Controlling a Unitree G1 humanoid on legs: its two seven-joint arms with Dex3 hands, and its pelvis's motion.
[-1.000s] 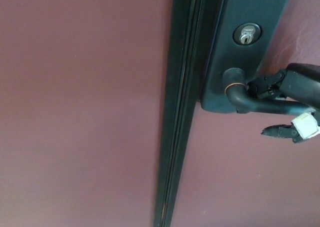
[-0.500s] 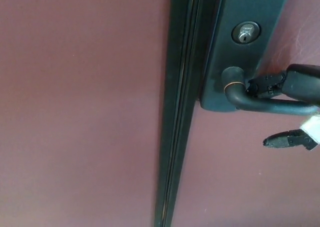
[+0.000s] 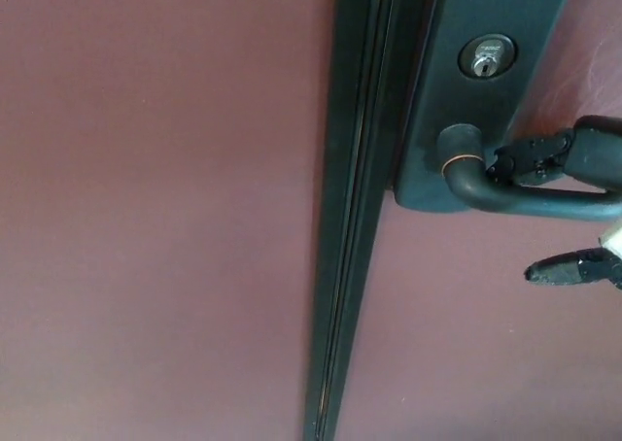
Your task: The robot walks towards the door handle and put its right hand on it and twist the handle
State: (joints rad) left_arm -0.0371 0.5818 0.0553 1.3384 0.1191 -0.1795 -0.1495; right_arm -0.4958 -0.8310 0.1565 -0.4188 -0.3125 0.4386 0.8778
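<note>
A dark lever door handle (image 3: 530, 200) juts to the right from a dark backplate (image 3: 466, 101) on a maroon door (image 3: 155, 208). A silver keyhole (image 3: 484, 62) sits above the lever's pivot. My right hand (image 3: 583, 203) comes in at the right edge. One black finger (image 3: 530, 157) lies on the lever's upper side near the pivot, and another fingertip (image 3: 569, 268) hangs below the lever, clear of it. The lever runs between them, and the hand is open rather than clamped. Most of the hand is cut off by the picture edge. My left hand does not show.
A dark vertical door edge and frame strip (image 3: 355, 227) runs from top to bottom just left of the backplate. Maroon door panels (image 3: 457, 344) fill both sides.
The whole picture has shifted slightly, so the camera moved. My right hand has slipped a little further right; its white patch has almost left the frame and the lower fingertip sits lower and farther from the lever.
</note>
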